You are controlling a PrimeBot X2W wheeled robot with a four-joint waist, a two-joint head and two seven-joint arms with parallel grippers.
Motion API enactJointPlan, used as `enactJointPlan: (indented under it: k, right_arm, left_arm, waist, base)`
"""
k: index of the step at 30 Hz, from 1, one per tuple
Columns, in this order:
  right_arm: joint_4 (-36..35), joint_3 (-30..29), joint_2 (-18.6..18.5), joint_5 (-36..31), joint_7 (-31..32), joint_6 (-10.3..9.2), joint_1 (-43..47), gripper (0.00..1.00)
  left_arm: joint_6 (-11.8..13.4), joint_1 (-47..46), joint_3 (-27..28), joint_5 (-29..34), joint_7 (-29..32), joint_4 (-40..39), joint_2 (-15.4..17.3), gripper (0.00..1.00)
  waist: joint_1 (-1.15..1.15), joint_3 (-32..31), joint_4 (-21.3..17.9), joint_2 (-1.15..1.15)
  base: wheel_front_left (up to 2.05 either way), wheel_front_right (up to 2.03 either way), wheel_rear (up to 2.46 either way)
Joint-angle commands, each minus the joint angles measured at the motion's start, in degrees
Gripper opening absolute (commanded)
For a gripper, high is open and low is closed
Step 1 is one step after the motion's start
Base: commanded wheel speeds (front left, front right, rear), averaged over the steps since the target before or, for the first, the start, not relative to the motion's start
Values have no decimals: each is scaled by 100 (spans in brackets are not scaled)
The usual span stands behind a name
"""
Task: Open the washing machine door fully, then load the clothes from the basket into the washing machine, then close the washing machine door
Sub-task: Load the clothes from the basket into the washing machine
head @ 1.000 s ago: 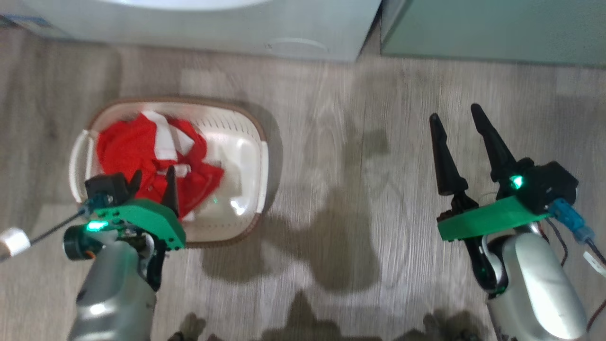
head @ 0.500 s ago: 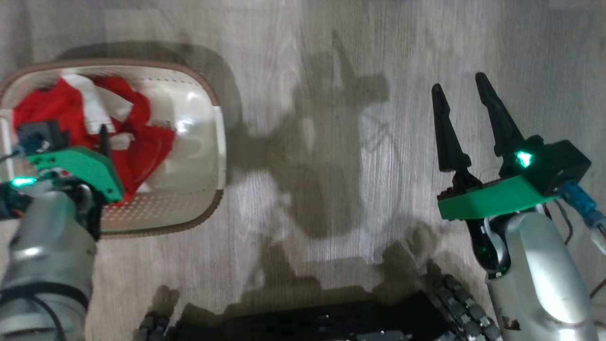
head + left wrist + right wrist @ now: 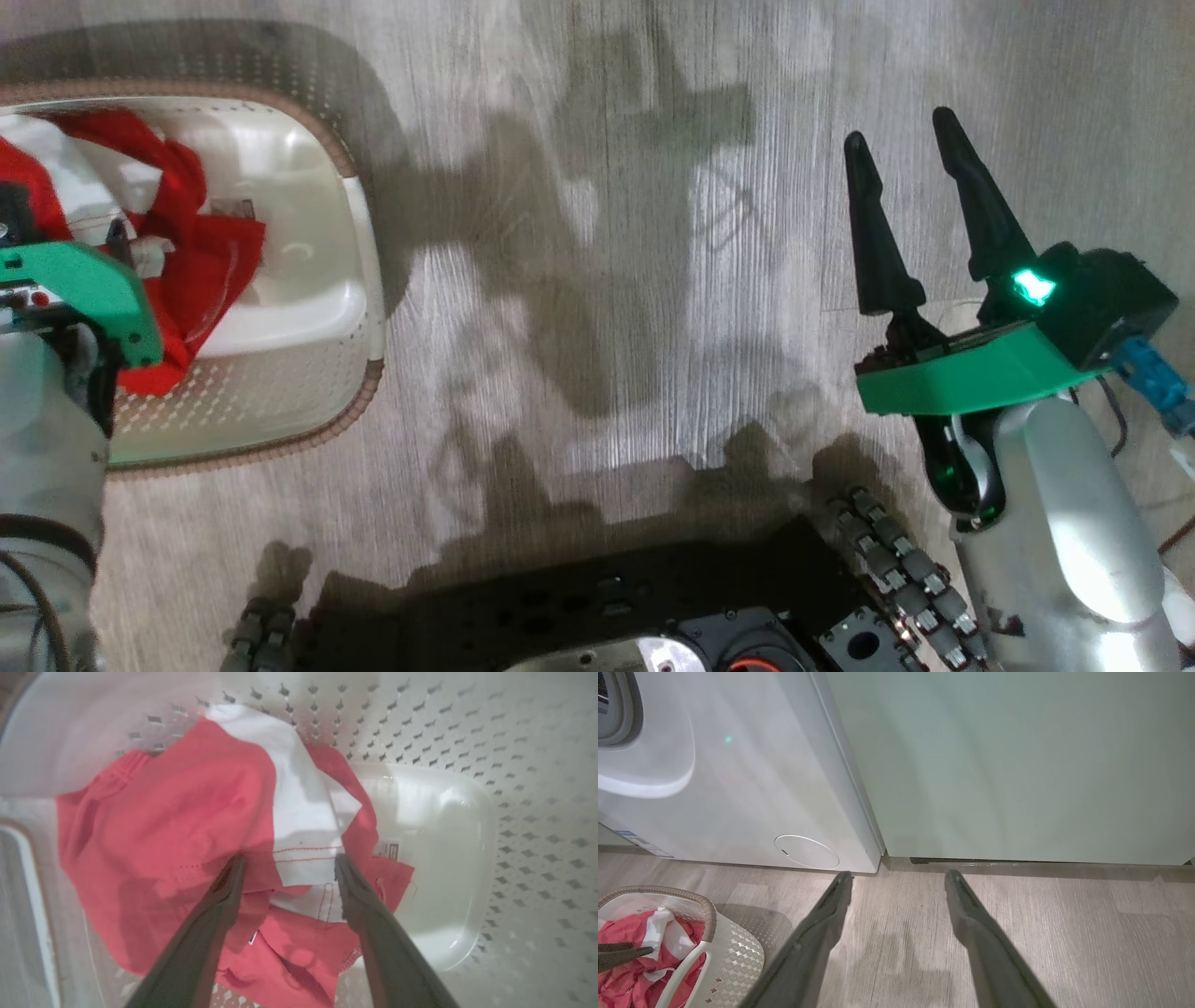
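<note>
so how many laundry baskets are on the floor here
1. The basket sits on the floor at the robot's left, holding the red clothes. Others could lie outside the views.

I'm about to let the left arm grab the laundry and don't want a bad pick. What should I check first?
1. left gripper open: ok, fingers spread.
2. Fabric between the fingers: ok, a red-and-white fold of the clothes lies between the tips.
3. Tips deep enough in the fabric: cannot tell.
4. Fingers clear of the basket wall: ok.
5. right gripper out of the way: ok, open over the floor.
6. washing machine door fully open: cannot tell.
</note>
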Motion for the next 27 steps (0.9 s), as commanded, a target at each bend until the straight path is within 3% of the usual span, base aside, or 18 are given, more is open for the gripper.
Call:
enactJointPlan:
  k: [1, 12, 24, 25, 26, 27]
  right_arm:
    - [-177, 133, 60, 64, -51, 0, 96, 100]
    - [-134, 240, 61, 62, -51, 0, 37, 100]
    - [-166, 205, 61, -21, -51, 0, 23, 100]
    - [-168, 187, 61, -45, -51, 0, 29, 100]
    - [-170, 172, 61, -66, -51, 0, 34, 100]
    - [-170, 163, 61, -84, -51, 0, 34, 100]
  left_arm:
    - [11, 103, -13, 126, 35, 3, 400, 100]
    - [222, -205, -127, 140, 210, 33, 652, 100]
    - [294, -264, -170, 16, 232, 41, 626, 100]
    - [290, -265, -166, -6, 232, 41, 604, 36]
    - [290, -262, -172, -18, 225, 41, 579, 0]
    - [284, -251, -179, -30, 230, 41, 554, 0]
  waist:
    - [-1, 67, -50, 0]
    - [-1, 395, -187, 0]
    - [-1, 508, -138, 0]
    - [-1, 511, -120, 0]
    - [-1, 513, -101, 0]
    - [-1, 510, -84, 0]
  base:
    - [0, 0, 0]
    - [0, 0, 0]
    - [0, 0, 0]
    - [0, 0, 0]
    - [0, 0, 0]
    - [0, 0, 0]
